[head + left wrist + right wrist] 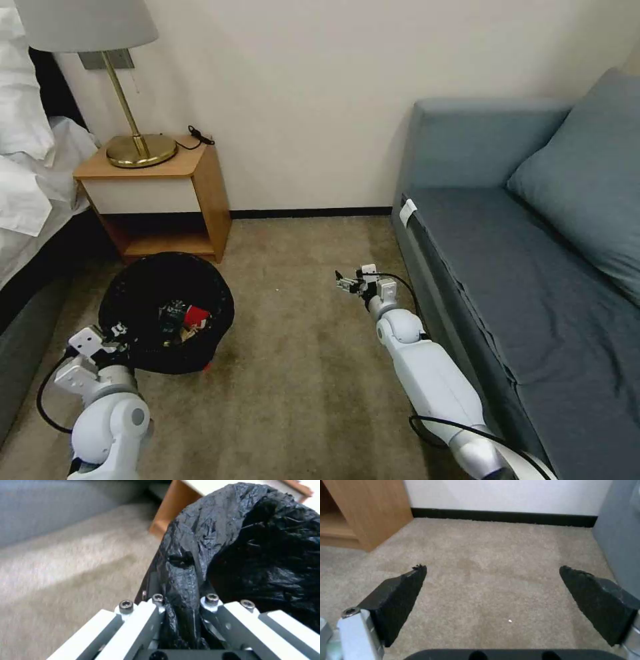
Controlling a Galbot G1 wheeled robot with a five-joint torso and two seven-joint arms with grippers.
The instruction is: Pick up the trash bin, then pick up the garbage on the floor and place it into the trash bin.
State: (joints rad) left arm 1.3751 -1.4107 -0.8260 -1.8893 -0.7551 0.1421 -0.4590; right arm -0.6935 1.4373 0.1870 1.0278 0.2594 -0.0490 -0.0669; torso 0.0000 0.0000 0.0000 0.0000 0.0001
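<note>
The trash bin (167,310), round and lined with a crinkly black bag, is low over the carpet at the left, in front of the nightstand. My left gripper (120,331) is shut on its near rim. In the left wrist view the fingers (146,615) pinch a fold of the black bag (240,542). Garbage lies inside the bin: a red-and-white wrapper (195,316) and a darker piece (172,313). My right gripper (343,281) hangs open and empty over bare carpet near the sofa's front edge. Its two dark pads (400,595) stand wide apart.
A wooden nightstand (200,193) with a brass lamp (137,143) stands against the wall behind the bin. A bed (27,187) runs along the left and a grey-blue sofa (520,267) along the right. Tan carpet (300,373) lies between them.
</note>
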